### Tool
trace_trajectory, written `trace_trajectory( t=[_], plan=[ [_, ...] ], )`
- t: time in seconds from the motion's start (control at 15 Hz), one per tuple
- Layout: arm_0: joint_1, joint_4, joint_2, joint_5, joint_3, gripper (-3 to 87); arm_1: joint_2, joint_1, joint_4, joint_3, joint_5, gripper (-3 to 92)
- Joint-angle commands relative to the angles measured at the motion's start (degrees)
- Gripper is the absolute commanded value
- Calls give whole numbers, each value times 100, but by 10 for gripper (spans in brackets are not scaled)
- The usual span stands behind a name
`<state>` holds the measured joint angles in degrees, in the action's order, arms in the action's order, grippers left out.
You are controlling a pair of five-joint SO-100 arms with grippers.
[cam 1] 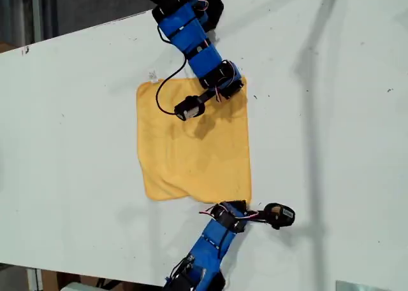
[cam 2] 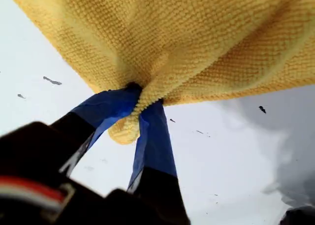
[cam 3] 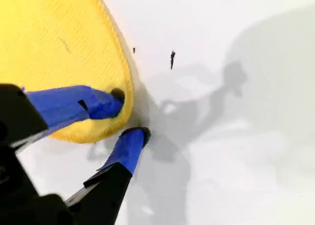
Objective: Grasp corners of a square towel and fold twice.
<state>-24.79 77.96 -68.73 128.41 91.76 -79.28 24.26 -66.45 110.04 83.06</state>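
Here my first gripper pinches a towel corner, jaws clenched. Towel lies flat mid-table, roughly square, no clear long axis. My second gripper straddles another corner, jaws parted.

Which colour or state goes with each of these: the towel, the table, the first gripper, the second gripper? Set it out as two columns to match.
Column one:
1. towel
2. table
3. my first gripper
4. my second gripper

Column two:
A. open, one finger on the cloth, the other beside its edge
B. yellow
C. shut on bunched cloth
D. white, with small dark specks

Pairs: 1-B, 2-D, 3-C, 4-A
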Motion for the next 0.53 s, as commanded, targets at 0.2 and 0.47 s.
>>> trace_trajectory(
  t=[0.2, 0.47],
  plan=[
    [88, -1248, -457, -220, 712, -3, -79, 158, -79, -176, 53, -1],
    [290, 940, -246, -1072, -1626, -3, -448, 246, -1617, -1512, 149, -1]
  ],
)
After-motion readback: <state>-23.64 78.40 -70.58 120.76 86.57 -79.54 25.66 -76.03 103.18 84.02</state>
